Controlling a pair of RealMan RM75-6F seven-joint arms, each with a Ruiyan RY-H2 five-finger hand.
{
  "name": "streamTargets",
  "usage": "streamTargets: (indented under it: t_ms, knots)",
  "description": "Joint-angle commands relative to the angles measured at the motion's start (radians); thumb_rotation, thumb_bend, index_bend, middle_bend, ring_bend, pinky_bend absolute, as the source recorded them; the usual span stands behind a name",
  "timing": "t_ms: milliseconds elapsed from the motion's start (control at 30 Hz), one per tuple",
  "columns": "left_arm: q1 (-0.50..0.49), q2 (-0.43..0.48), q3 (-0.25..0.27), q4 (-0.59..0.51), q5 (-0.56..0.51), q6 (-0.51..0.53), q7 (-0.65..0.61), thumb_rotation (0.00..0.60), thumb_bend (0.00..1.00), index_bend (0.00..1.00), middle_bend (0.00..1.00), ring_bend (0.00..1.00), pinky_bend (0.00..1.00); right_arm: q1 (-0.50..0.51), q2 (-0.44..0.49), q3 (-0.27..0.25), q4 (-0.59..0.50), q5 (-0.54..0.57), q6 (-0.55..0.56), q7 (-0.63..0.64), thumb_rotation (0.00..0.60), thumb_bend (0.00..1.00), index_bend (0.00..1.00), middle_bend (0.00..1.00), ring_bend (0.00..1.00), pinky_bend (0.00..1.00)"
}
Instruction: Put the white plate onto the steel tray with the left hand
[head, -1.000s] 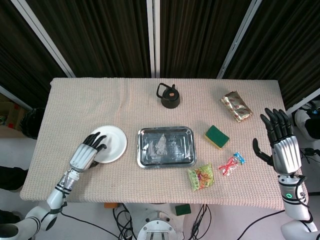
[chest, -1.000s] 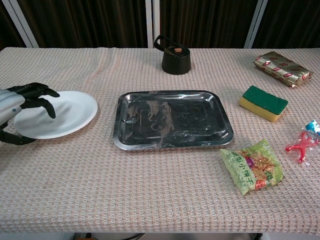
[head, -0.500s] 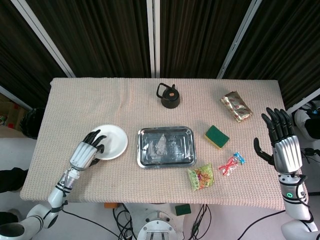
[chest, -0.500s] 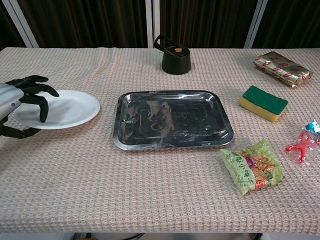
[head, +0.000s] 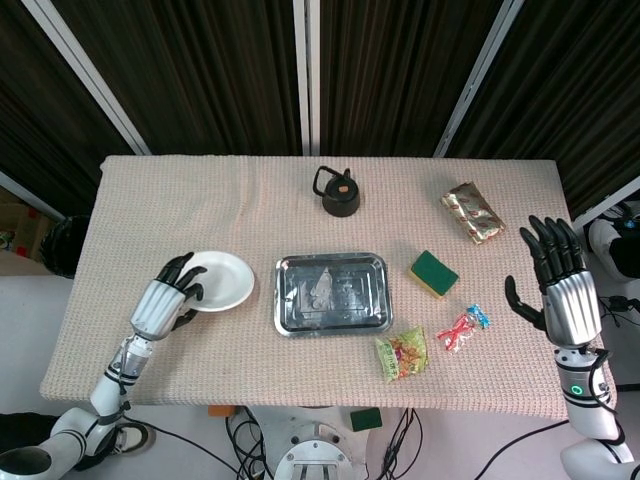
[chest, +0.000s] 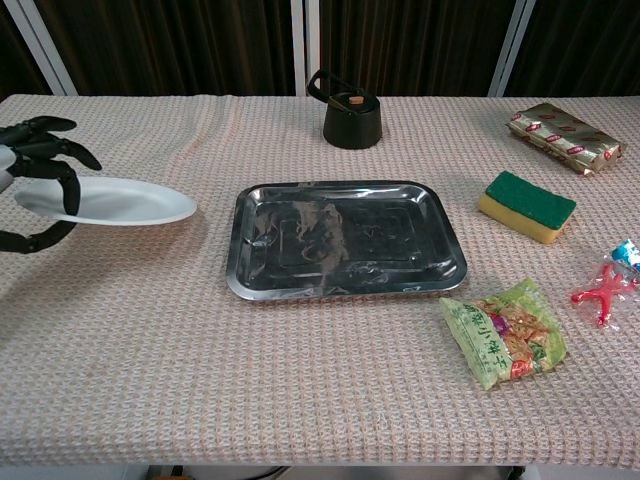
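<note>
White plate (chest: 115, 203) is gripped at its left rim by the left hand (chest: 38, 190), held above the table, left of the tray (chest: 345, 240)

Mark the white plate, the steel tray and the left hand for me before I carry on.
white plate (chest: 125, 204), chest view: on its bare right half.
steel tray (head: 331, 293), head view: on its bare floor.
left hand (head: 160, 304), head view: on the silver back of the hand holding the plate.

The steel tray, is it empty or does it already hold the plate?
Empty. The steel tray shows only its bare, shiny bottom; the white plate is still to its left, gripped at the edge by the left robot hand.
</note>
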Motion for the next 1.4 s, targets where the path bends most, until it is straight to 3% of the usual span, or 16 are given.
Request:
streamTargets:
  t_ms: [33,400,633,833,1067,1400]
  knots:
    - [0.0,-0.005,-0.007,0.013,0.002,0.03,-0.023,0.6,0.39,0.78,0.29,0.07,0.16,0.001,0.0,0.0,0.0,-0.001,-0.001,-0.001,0.6,0.5,0.0,0.0,0.0,0.0]
    - [-0.032,-0.014,-0.025,0.013,0.018,0.117,-0.076,0.6,0.39,0.8,0.31,0.09,0.16,0.001,0.003,0.001,-0.006,-0.002,0.001,-0.007,0.6,0.5,0.0,0.0,0.0,0.0]
    - [-0.171,-0.019,-0.024,-0.097,0.099,0.108,-0.016,0.6,0.39,0.8,0.31,0.09,0.16,-0.001,0.003,0.005,-0.004,0.002,0.007,-0.008,0.6,0.5,0.0,0.0,0.0,0.0]
    - [-0.283,-0.065,-0.025,-0.145,0.14,0.024,0.034,0.6,0.4,0.81,0.31,0.09,0.16,-0.003,0.013,0.022,0.006,0.027,0.007,0.003,0.6,0.5,0.0,0.0,0.0,0.0]
    - [-0.37,-0.147,-0.004,-0.076,0.152,-0.103,0.019,0.6,0.4,0.82,0.31,0.09,0.16,-0.004,0.019,0.031,0.017,0.04,0.008,0.02,0.6,0.5,0.0,0.0,0.0,0.0]
    - [-0.415,-0.237,-0.015,0.066,0.113,-0.163,-0.057,0.6,0.4,0.83,0.31,0.09,0.16,-0.006,0.022,0.041,0.037,0.06,0.006,0.039,0.6,0.5,0.0,0.0,0.0,0.0]
